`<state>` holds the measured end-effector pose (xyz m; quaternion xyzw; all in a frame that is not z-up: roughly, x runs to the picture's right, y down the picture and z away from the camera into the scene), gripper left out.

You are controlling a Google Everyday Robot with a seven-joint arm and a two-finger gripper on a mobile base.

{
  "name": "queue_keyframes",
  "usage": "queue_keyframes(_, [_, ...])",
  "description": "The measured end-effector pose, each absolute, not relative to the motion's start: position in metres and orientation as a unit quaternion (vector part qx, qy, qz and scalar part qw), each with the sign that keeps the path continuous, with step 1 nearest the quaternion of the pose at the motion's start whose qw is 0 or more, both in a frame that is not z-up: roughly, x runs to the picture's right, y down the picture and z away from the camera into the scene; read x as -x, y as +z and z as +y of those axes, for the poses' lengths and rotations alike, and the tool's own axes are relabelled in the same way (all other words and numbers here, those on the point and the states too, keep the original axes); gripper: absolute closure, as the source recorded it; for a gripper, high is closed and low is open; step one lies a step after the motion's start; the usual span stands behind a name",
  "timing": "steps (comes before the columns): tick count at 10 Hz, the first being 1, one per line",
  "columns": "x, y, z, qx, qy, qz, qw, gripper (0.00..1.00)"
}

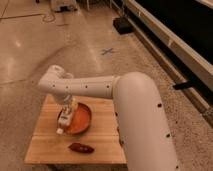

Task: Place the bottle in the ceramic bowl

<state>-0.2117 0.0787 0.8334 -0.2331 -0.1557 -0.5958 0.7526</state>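
The orange-red ceramic bowl [83, 119] sits on the wooden table [47, 145], left of centre. My gripper [65, 116] hangs at the end of the white arm, over the bowl's left rim. It is shut on the small pale bottle [62, 121], which hangs tilted, its white end low at the rim's outer left side. I cannot tell whether the bottle touches the bowl or the table.
A dark reddish-brown elongated object [81, 148] lies on the table in front of the bowl. My thick white arm [142, 125] covers the table's right side. Shiny floor surrounds the table, with a dark ledge [170, 45] at the right.
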Motion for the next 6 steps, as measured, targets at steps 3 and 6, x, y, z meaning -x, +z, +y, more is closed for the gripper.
queue_keyframes(3, [0.2027,0.8438,0.0608,0.231,-0.593,-0.155,0.755,0.81])
queue_keyframes(6, [0.2060,0.8426,0.0705,0.232,-0.594,-0.160,0.754,0.84])
